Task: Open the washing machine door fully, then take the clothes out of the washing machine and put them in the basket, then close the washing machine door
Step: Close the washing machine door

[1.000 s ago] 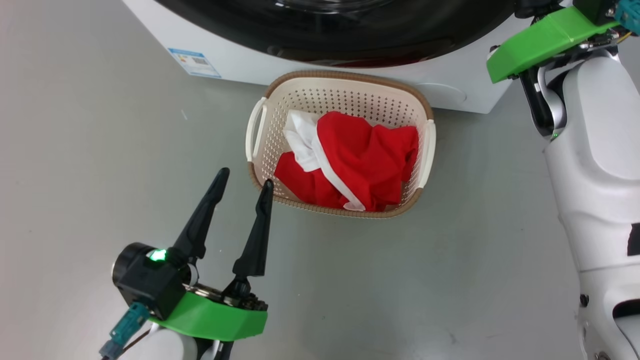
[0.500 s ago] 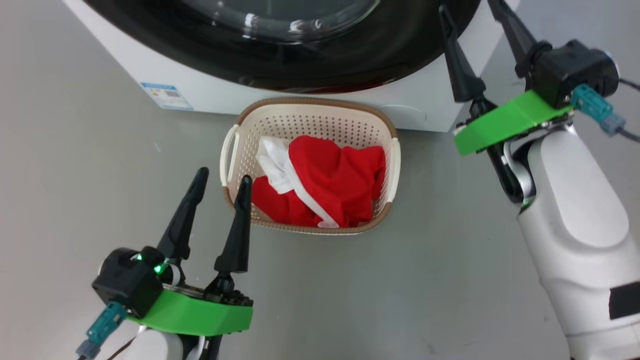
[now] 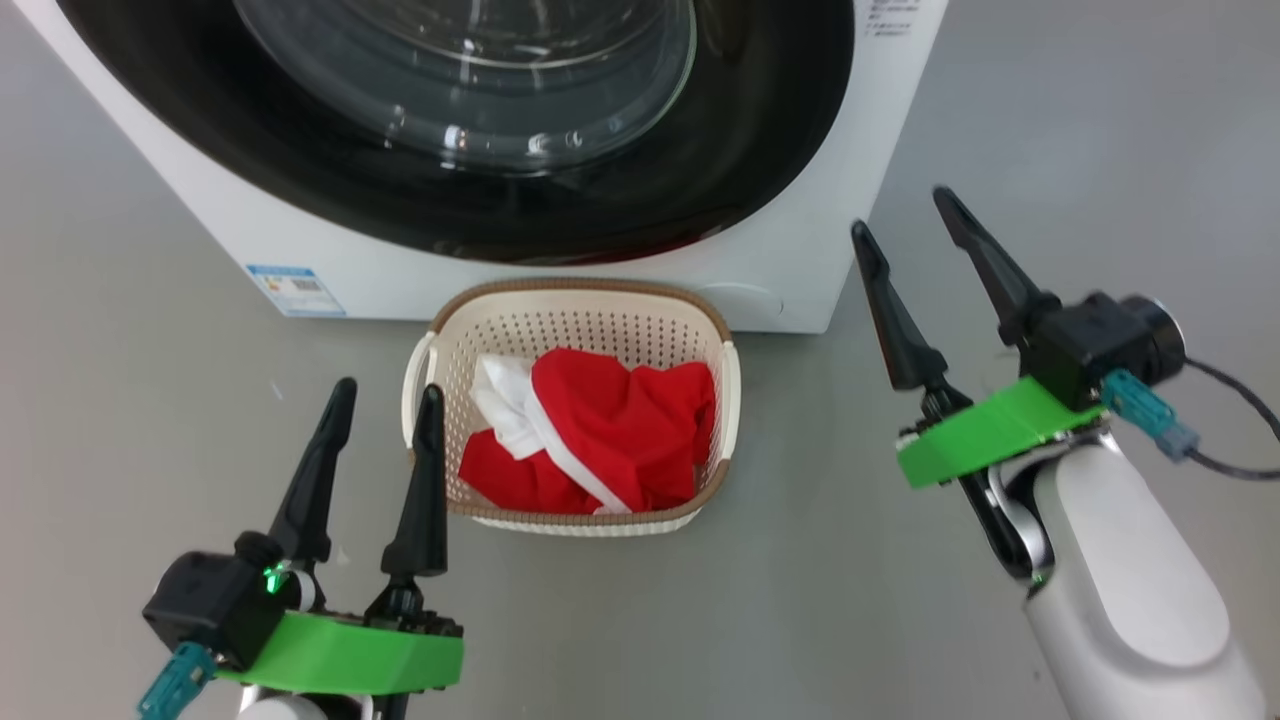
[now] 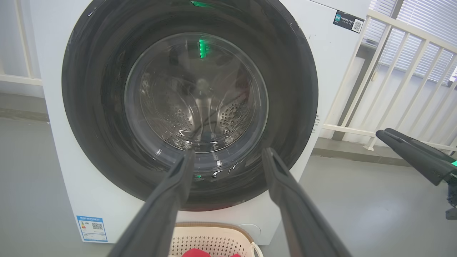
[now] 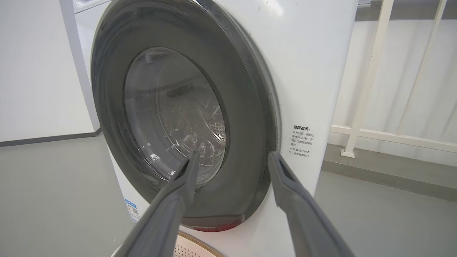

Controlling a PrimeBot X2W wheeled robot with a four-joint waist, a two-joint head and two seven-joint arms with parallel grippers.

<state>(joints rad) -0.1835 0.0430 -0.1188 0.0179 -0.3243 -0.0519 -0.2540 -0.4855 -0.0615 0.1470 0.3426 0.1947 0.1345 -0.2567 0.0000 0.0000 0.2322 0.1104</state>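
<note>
Clothes in basket, just right of left end effector

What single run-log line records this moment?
glossy black-rimmed round glass door shut | red fabric clothes in cream perforated plastic basket | left fingers open, empty | right fingers open, empty

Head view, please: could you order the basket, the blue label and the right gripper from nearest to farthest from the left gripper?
1. The basket, beside the left gripper.
2. The blue label, low on the washing machine.
3. The right gripper, far right.
</note>
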